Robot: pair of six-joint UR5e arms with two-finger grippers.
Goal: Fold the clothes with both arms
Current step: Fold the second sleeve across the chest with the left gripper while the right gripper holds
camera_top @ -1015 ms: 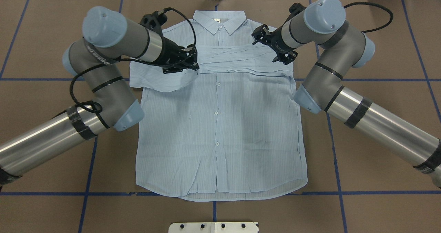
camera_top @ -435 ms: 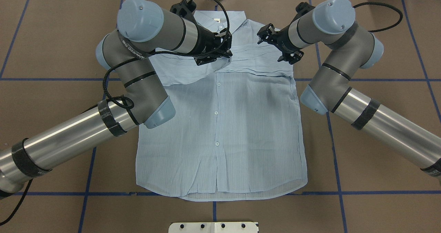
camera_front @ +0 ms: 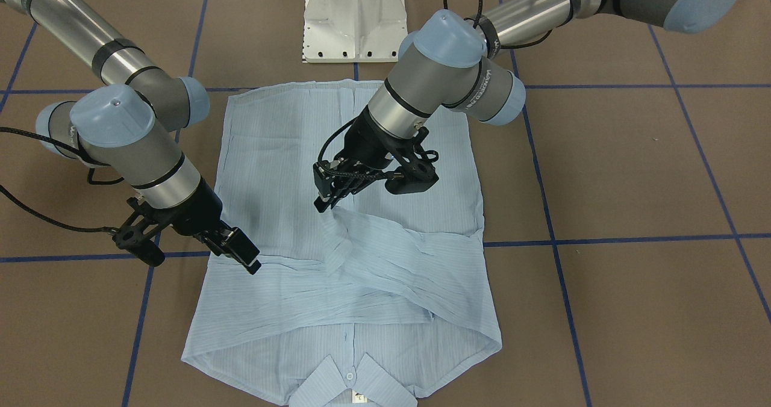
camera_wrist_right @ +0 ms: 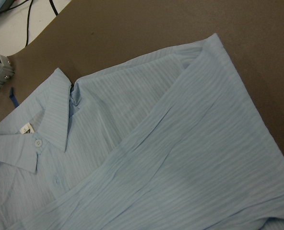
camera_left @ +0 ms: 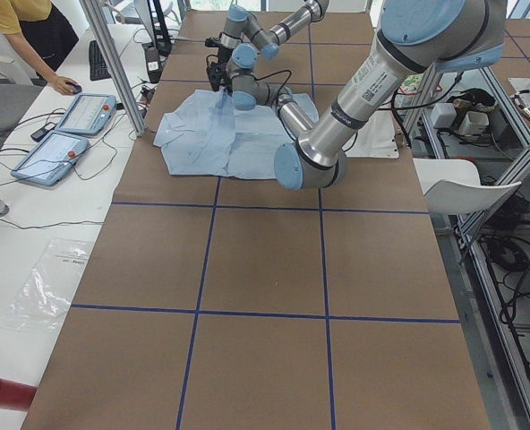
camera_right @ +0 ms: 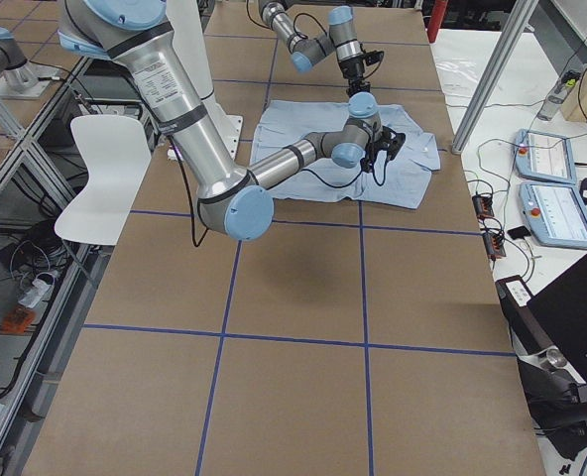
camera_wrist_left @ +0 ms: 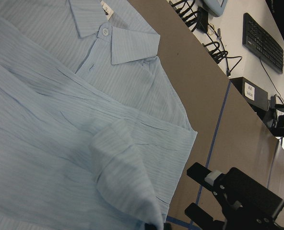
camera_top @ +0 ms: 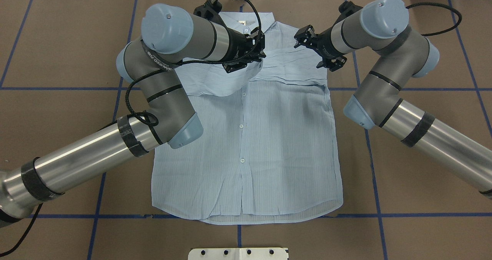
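The light blue shirt (camera_top: 246, 148) lies flat and buttoned on the brown table, its collar (camera_top: 246, 23) at the far edge. One sleeve lies folded across the chest (camera_front: 385, 274). My left gripper (camera_front: 323, 205) is shut on the cuff of the other sleeve (camera_wrist_left: 127, 191) and holds it lifted over the chest, near the button line; it also shows in the overhead view (camera_top: 251, 65). My right gripper (camera_front: 244, 255) is open and empty, hovering just above the shirt's shoulder edge. It shows in the left wrist view (camera_wrist_left: 199, 191) with its jaws apart.
The white pedestal base (camera_front: 354, 18) stands at the robot's edge of the table. Blue tape lines (camera_top: 374, 183) cross the brown surface. A side table with control pendants (camera_left: 68, 134) and a person (camera_left: 32, 36) are beyond the collar end.
My left gripper has carried the sleeve rightward across the chest, from the shirt's left side to near the button line. My right gripper has drifted slightly right and stayed open.
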